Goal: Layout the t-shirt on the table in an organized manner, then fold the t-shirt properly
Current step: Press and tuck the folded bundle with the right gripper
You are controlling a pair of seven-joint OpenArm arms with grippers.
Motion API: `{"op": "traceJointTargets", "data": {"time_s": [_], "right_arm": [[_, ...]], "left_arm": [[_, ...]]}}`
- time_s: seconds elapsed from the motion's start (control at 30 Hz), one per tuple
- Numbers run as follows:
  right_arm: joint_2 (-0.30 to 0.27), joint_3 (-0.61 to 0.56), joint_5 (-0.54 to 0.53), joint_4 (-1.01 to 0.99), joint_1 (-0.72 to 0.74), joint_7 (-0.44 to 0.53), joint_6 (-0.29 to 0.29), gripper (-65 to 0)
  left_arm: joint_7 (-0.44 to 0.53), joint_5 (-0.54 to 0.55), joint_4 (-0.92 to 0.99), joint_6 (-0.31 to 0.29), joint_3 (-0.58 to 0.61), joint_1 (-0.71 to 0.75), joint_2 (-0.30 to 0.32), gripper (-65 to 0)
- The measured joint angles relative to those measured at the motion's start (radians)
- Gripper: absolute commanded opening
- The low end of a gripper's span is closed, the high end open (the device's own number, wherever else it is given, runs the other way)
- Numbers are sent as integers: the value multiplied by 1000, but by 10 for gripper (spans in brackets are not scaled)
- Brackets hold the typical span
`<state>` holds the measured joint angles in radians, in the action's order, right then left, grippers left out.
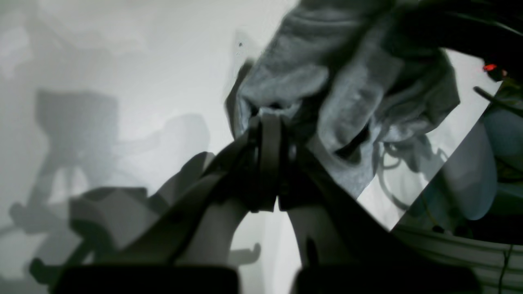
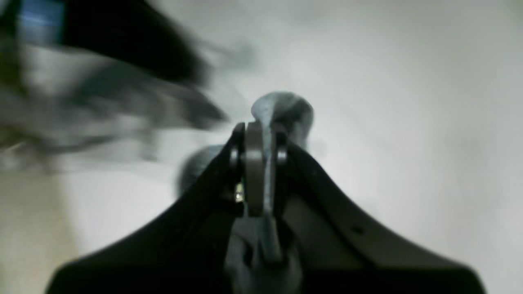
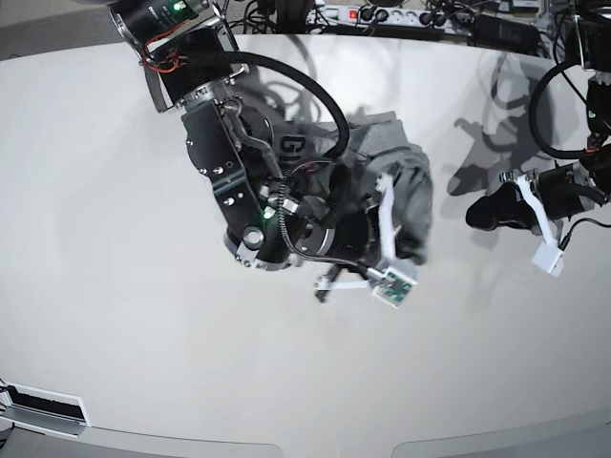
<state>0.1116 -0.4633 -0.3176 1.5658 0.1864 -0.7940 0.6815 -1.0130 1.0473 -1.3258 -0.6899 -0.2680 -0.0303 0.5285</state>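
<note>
Right claw [image 2: 261, 134] is closed, apparently pinching grey fabric. The t-shirt [image 3: 406, 176] lies bunched mid-table [image 3: 115, 363]. Left claw [image 1: 269, 118] is closed, nothing evidently held, apart from the shirt. Advice: lift slowly, then use both claws on 2 opposite edges.

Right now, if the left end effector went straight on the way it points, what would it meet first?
The bunched t-shirt, dead ahead of the shut left end effector; how much gap remains is unclear.

A white multi-socket power strip [image 3: 374, 16] with a red switch lies beyond the far edge among tangled black cables [image 3: 277, 11].
</note>
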Motion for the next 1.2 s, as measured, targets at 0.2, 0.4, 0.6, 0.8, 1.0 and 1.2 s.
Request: {"op": "traceJointTargets", "data": {"time_s": [0.2,0.4,0.6,0.8,1.0,1.2], "right_arm": [[15,-2,-180,68,-4,-39,14,-650],[33,-2,-69,64,-70,-42,14,-650],[33,-2,-83,63,-67,-41,14,-213],[37,17,-98,103,39,-254,-13,-255],[2,169,12,102,55,-129,-6,-585],[-148,235,78,-24,67,56,11,-650]], "left_arm": [[0,-1,0,0,0,0,0,-650],[0,0,0,0,0,0,1,-650],[0,2,0,0,0,0,0,-650],[-1,0,0,0,-14,-39,7,-650],[-99,12,-21,0,-8,-50,23,-650],[-101,29,-225,0,126,-31,23,-650]]}}
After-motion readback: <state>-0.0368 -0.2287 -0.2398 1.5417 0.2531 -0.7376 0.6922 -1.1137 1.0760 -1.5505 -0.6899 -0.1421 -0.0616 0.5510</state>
